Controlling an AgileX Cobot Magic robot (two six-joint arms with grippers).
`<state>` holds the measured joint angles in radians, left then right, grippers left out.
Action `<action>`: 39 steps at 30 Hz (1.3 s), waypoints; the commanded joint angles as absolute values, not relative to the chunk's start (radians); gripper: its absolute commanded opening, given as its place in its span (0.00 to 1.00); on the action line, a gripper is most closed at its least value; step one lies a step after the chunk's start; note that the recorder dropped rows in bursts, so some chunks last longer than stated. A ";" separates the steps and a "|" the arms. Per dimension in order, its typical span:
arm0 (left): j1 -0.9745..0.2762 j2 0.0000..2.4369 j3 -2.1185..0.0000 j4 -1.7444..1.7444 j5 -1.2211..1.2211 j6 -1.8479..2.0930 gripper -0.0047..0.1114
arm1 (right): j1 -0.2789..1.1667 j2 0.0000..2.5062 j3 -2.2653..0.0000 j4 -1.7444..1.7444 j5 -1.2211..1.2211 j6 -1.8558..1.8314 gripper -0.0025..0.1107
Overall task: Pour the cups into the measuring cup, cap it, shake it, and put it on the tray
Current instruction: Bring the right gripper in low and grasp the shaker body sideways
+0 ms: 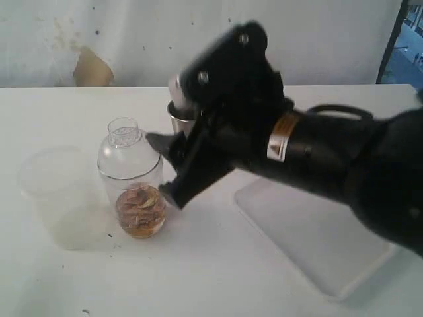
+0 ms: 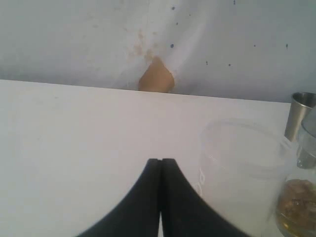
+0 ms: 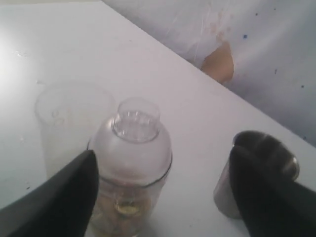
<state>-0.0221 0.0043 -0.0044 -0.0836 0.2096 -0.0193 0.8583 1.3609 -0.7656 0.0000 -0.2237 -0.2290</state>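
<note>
The right arm stretches in over the tray (image 1: 317,238), its right pincer (image 1: 160,165) spread wide and released, one jaw on either side of the measuring cup (image 1: 135,198). That cup stands upright on the counter (image 1: 218,277), long axis vertical, cap (image 1: 127,148) neck up, near the steel tumbler (image 1: 180,119). The left pincer (image 2: 160,165) is clenched.

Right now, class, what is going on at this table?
The right gripper, jaws open, is close beside the measuring cup, which stands on the table with brown contents at its bottom. The cap is on. The left gripper hangs shut near the frosted cup. The steel tumbler stands behind; the tray lies to the right.
</note>
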 commanded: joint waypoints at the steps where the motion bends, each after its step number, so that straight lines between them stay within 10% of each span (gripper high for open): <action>1: -0.023 0.000 0.000 -0.080 0.197 -0.022 0.04 | 0.857 1.466 -0.709 0.008 -0.352 -0.223 0.69; 14: -0.023 0.000 0.000 -0.080 0.197 -0.022 0.04 | 0.857 1.631 -0.709 0.000 -0.364 -0.177 0.70; 20: -0.023 0.000 0.000 -0.080 0.197 -0.022 0.04 | 0.857 1.666 -0.709 0.000 -0.403 -0.177 0.95; 39: -0.023 0.000 0.000 -0.080 0.197 -0.022 0.04 | 0.877 1.901 -0.717 0.000 -0.841 -0.082 0.95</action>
